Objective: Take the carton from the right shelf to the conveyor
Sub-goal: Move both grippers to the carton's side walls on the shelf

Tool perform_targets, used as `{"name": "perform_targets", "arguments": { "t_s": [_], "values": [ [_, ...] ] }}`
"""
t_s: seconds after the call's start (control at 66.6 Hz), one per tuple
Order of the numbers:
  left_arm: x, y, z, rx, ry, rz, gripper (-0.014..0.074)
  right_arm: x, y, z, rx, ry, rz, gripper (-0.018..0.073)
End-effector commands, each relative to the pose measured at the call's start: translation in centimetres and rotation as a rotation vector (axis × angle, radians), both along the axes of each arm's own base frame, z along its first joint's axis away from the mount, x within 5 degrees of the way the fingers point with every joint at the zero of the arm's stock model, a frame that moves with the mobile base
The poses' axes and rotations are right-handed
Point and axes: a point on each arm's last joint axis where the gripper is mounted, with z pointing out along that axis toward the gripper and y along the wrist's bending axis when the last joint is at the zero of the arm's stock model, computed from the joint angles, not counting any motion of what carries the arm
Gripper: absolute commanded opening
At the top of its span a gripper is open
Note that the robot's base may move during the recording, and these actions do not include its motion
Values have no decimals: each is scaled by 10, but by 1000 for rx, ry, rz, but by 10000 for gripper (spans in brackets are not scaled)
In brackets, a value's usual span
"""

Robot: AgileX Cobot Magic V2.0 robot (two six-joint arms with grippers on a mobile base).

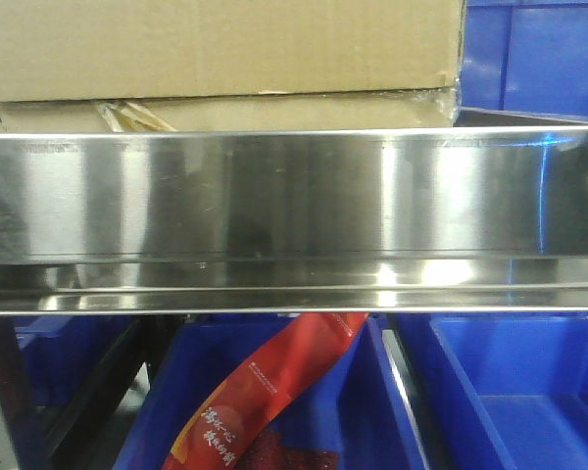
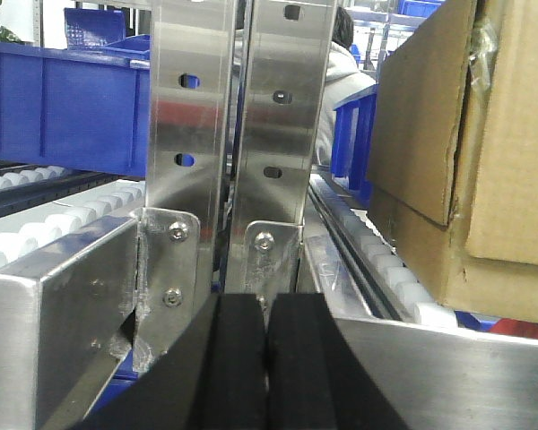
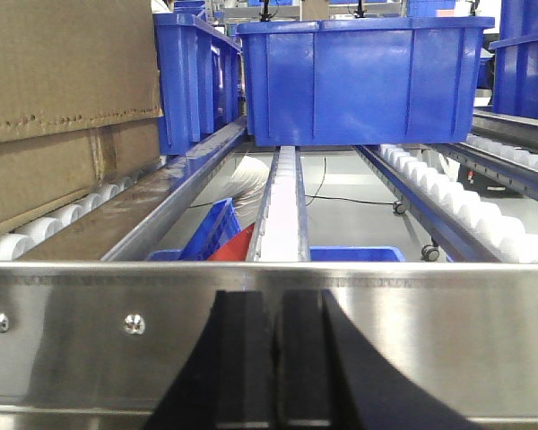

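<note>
The carton (image 1: 216, 49) sits on the shelf (image 1: 294, 284), right up at its front edge, and from the front it fills the left and middle of the shelf. Its bottom face rests on white rollers (image 3: 36, 228) just behind the tall shiny front rail (image 1: 294, 196). A scrap of yellowish tape (image 1: 132, 116) sticks out at its lower seam near the left end. One flap stands slightly proud of the side wall that faces the left wrist camera. Behind the carton is a blue bin (image 1: 534, 54), close to the carton's corner. Further back on the roller tracks the right wrist camera shows another big blue bin (image 3: 363, 81). The left gripper (image 2: 267, 358) hangs low in front of the rail at the shelf's left corner, its black pads pressed together with nothing between them. Two perforated steel uprights (image 2: 188, 134) stand straight ahead of it, and the carton is off to its right. The right gripper (image 3: 278, 358) is also low in front of the rail, jaws closed on nothing, with the carton off to its left. Under the shelf there are more blue bins (image 1: 529, 392), one with a red packet (image 1: 274, 382) leaning out of it. Behind the uprights a person (image 2: 341, 63) in a pale hooded top is partly hidden.
</note>
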Motion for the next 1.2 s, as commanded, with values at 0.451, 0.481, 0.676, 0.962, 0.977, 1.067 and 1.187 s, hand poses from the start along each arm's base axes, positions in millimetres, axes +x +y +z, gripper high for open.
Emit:
{"name": "perform_targets", "arguments": {
  "t_s": [0.451,0.481,0.676,0.962,0.977,1.067,1.187],
  "values": [
    [-1,0,3,-2,-24,-1,-10,-1,0,2,-4,-22,-1,-67],
    [-1,0,3,-2,-32,-2,-10,-1,0,2,-4,-22,-1,-67],
    [-1,-1,9,3,-96,-8,-10,-1,0,2,-4,-29,-2,-67],
    [-6,-1,30,34,-171,-8,0,-2,-2,18,96,-189,-19,-69],
    [-7,-1,36,44,-180,-6,4,-2,-2,21,106,-197,-18,-69],
    [-15,-1,60,107,-174,19,59,-8,-1,46,119,-198,2,-69],
    [-24,1,100,125,-181,44,213,-21,2,86,107,-147,41,-56]
  ]
}}
